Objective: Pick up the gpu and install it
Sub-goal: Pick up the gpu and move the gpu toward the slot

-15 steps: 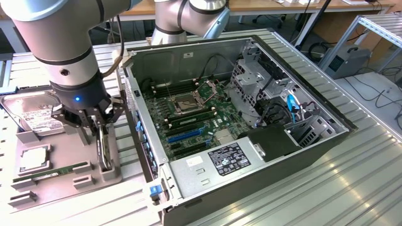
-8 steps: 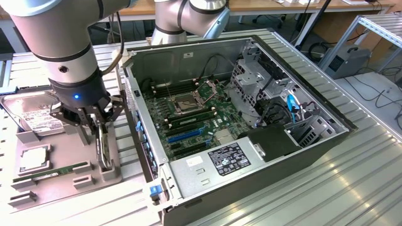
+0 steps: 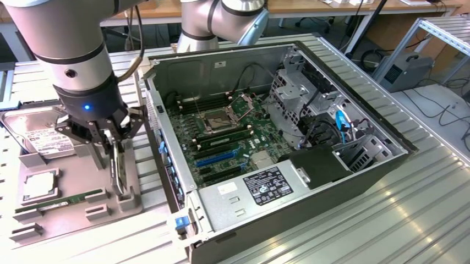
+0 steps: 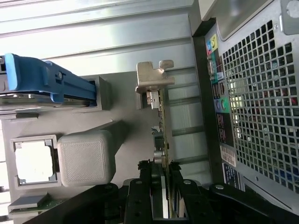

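The gpu [image 3: 118, 175] stands on its edge in a slot of the grey parts tray [image 3: 81, 223], at the exterior view's left of the open computer case [image 3: 367, 170]. In the wrist view the gpu [image 4: 161, 122] appears edge-on, a thin green board ending in a silver bracket [image 4: 152, 80]. My gripper [image 3: 113, 147] reaches straight down onto the card's upper edge. Its black fingers [image 4: 144, 179] press on both faces of the board, so the gripper [image 4: 159, 173] is shut on it. The motherboard [image 3: 228, 140] lies exposed inside the case, with a blue card slot [image 3: 215, 159].
On the tray lie a hard drive [image 3: 43, 142], a CPU [image 3: 38, 187] and a RAM stick [image 3: 63, 201]. The case's perforated rear panel [image 4: 261, 93] stands close beside the card. A grey tray block [image 4: 86, 156] sits on its other side. A second arm [image 3: 220, 19] stands behind the case.
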